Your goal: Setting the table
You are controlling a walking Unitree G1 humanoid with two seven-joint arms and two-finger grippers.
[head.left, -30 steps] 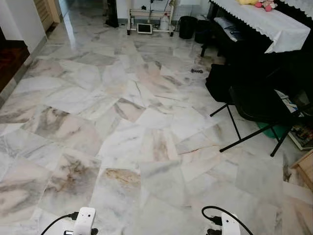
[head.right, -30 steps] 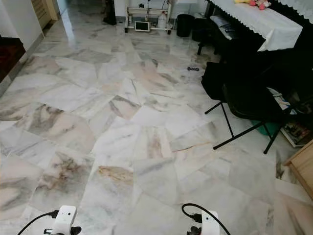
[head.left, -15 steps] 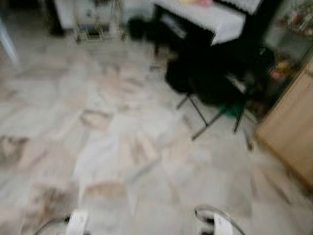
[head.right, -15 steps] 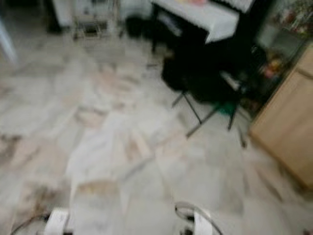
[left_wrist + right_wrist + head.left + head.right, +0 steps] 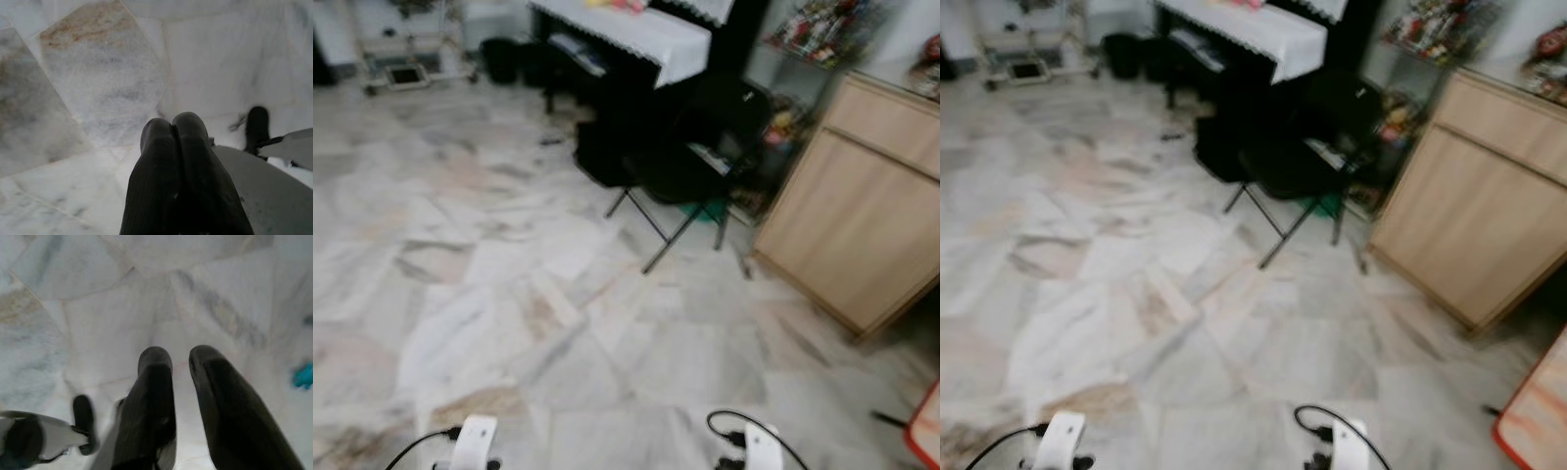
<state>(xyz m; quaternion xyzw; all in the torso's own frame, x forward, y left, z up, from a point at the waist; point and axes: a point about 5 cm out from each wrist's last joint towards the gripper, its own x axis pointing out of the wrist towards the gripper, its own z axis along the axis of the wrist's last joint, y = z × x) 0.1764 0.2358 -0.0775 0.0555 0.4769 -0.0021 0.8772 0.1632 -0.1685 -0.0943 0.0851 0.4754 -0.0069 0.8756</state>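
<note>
No tableware can be made out. Both arms hang low over the marble floor [image 5: 509, 294]; the left arm's white wrist [image 5: 475, 446] and the right arm's white wrist [image 5: 749, 452] sit at the bottom edge of the eye views. In the left wrist view my left gripper [image 5: 172, 128] is shut, its two black fingers pressed together with nothing between them. In the right wrist view my right gripper [image 5: 179, 358] is open, with bare floor showing through the gap. The views are slightly blurred.
A black folding chair [image 5: 680, 171] stands ahead, in front of a dark piano with a white lace cloth [image 5: 636, 34]. A light wooden cabinet [image 5: 847, 215] is at the right. A red-edged flat thing [image 5: 1533, 416] lies at the lower right. A small cart [image 5: 406, 69] stands far left.
The whole view has swung to the right: the chair and piano have shifted left, and the wooden cabinet and the red-edged thing have come into view. The arms hang as before.
</note>
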